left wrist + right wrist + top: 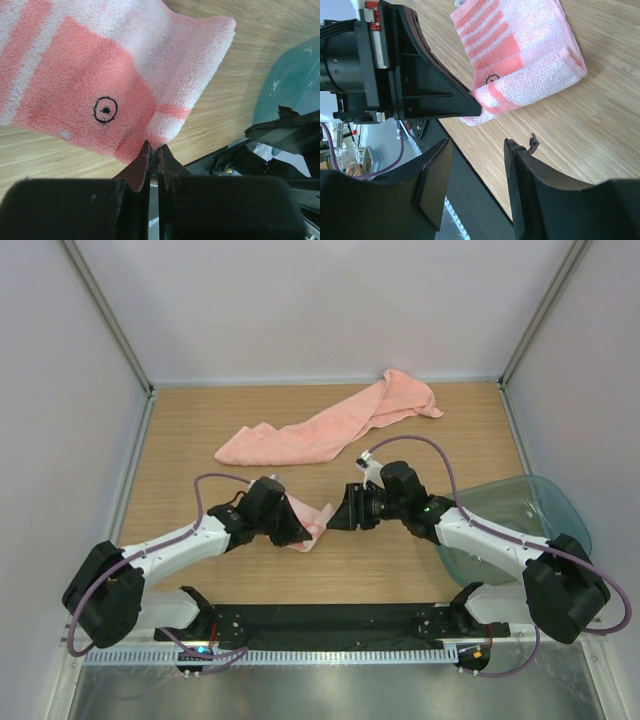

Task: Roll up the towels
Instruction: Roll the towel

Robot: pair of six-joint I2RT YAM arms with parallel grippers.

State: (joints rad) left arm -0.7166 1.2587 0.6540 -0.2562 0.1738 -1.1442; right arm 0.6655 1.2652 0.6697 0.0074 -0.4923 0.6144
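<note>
towels: two, both salmon pink, both on the wooden table (200, 430), well apart from each other.
long towel (330, 425): one, plain, lying loose and rumpled across the far half of the table, running diagonally from centre-left to the far right corner, not rolled.
striped towel (520, 65): one, smaller, with pale whitish bands, near the middle of the table; folded over on itself and resting on the wood.
circle mark (105, 109): one small black ring on a pink patch of the striped towel.
left gripper (154, 155): clenched on an edge of the striped towel, fingers pressed together with the terry pinched between them.
right gripper (477, 150): released, jaws apart with nothing between them; just beside the striped towel, facing the left gripper, not touching the cloth.
tray (540, 500): one, see-through teal-grey, at the right edge of the table, partly under the right arm.
arms: two, both reaching in toward the table's middle.
</note>
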